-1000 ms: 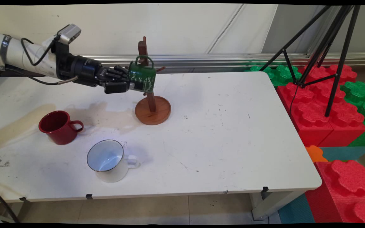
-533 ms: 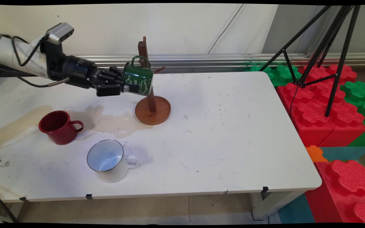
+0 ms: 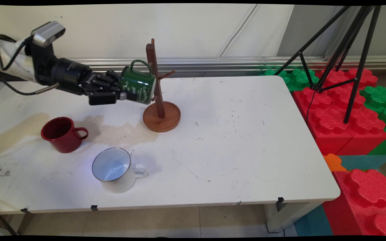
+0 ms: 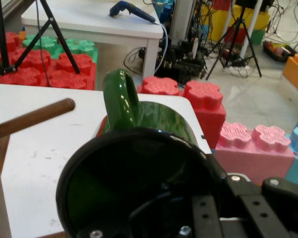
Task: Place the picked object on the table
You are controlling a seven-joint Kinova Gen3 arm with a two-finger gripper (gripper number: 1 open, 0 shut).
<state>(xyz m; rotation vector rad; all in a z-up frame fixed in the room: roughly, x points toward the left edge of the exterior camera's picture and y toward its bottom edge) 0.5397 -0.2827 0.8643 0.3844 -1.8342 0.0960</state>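
Probably lab: tripods, foam blocks

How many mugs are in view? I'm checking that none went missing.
3. A green mug held in the gripper beside the wooden mug tree; a red mug and a white mug standing on the table. None seems hidden.

White arm link, black wrist and black linkage end effector; a grey camera block and looping black cables sit behind it.

The white table bears a red mug, white mug and wooden stand.
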